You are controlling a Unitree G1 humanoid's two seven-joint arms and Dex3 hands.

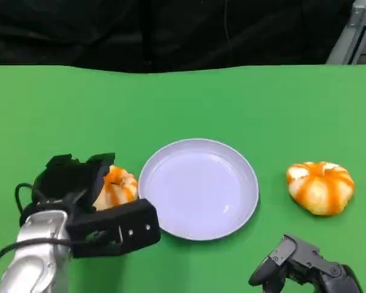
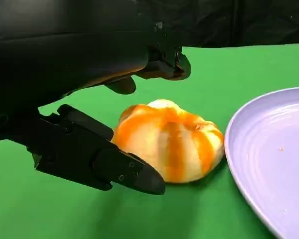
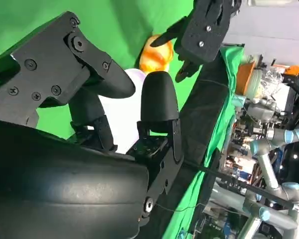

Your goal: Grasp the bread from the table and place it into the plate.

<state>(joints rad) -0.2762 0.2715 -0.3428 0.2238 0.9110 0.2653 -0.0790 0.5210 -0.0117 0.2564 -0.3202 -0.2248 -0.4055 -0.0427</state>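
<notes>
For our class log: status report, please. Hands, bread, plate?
Left hand open around the near bread, not gripping. Right hand closed, idle. Plate empty. Second bread beyond, nothing blocking.

No legible text, label, brand, number or sign on anything in these views

In the head view the left hand (image 1: 79,189) is covering most of the near bread (image 1: 117,186), leaving only an orange-striped edge showing beside the plate (image 1: 198,146). The right hand (image 1: 305,268) is being cut off by the picture's lower edge. In the left wrist view the plate (image 2: 274,159) is running off the picture's edge. In the right wrist view the right hand's fingers (image 3: 157,99) are hiding much of the plate (image 3: 122,114), and a bread (image 3: 157,57) is peeking out behind black fingers.
</notes>
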